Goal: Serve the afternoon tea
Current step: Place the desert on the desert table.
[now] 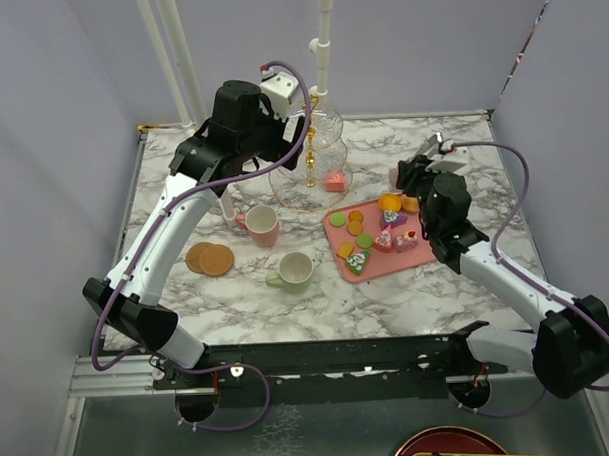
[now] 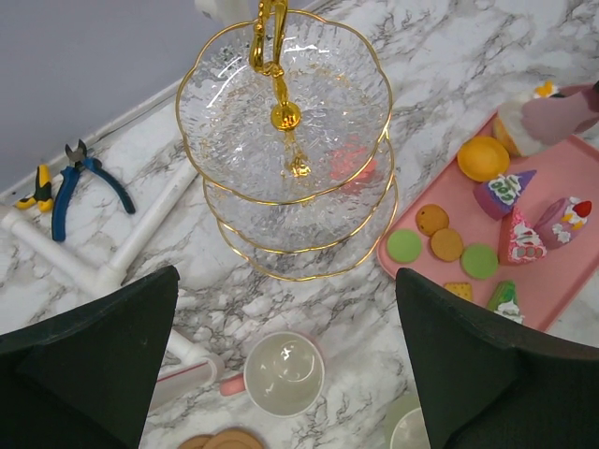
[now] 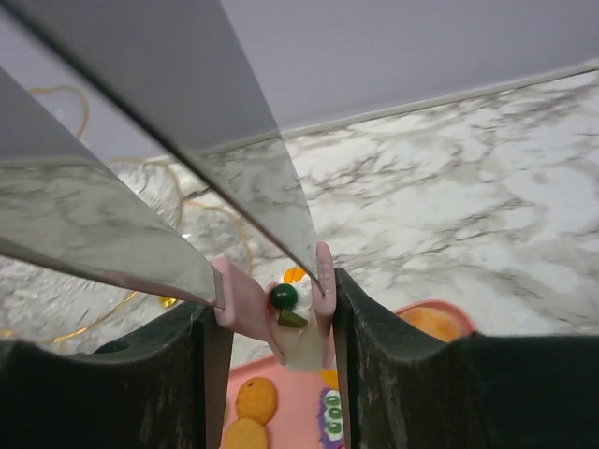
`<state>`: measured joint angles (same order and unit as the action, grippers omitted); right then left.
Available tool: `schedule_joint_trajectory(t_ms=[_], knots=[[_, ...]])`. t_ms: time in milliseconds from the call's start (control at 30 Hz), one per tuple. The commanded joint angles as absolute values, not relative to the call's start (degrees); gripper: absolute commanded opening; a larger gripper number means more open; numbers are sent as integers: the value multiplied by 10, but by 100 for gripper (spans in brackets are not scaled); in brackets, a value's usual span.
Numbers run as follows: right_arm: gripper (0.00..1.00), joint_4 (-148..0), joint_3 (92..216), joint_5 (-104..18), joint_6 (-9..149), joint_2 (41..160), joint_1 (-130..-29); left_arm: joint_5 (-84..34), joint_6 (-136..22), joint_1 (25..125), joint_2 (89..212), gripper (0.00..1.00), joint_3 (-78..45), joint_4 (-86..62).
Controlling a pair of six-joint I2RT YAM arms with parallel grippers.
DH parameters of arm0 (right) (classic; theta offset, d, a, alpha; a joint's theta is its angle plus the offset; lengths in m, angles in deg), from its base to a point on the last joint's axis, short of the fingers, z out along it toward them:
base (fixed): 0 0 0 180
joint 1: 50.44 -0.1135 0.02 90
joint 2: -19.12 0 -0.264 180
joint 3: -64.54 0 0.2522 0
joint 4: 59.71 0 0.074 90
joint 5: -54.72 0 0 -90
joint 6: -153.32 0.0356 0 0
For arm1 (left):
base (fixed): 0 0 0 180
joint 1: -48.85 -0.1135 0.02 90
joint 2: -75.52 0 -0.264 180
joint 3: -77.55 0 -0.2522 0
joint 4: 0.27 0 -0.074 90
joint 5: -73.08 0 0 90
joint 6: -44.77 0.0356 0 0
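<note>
The right gripper (image 3: pixel 279 297) jaws are pinching tongs that hold a small cake (image 3: pixel 298 341) by soft cream, risking a slip; left gripper (image 2: pixel 290 365) jaws are gaping.

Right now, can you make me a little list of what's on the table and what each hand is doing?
stand: three glass tiers, pink cake on a lower tier
tray: pink, holds macarons and cakes
coasters: two, bare
mugs: pink mug and green mug, off the coasters
left hand: open, above the stand
right hand: closed on tongs that hold a small cake
</note>
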<state>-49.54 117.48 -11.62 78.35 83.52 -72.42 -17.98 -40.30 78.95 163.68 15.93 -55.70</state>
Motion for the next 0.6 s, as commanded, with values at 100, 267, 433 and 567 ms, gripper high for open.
schedule_joint_trajectory(t_ms=[100,267,433,567], knots=[[39,-450,1230,-217,774,920,-780,-133,-404,786,1640,99,182,-551],[39,-407,1247,-232,769,974,-806,-127,-405,787,1640,99,181,-551],[39,-370,1263,-246,770,1026,-822,-116,-406,784,1643,99,180,-552],[39,-350,1272,-251,778,1063,-827,-110,-405,780,1641,99,180,-553]])
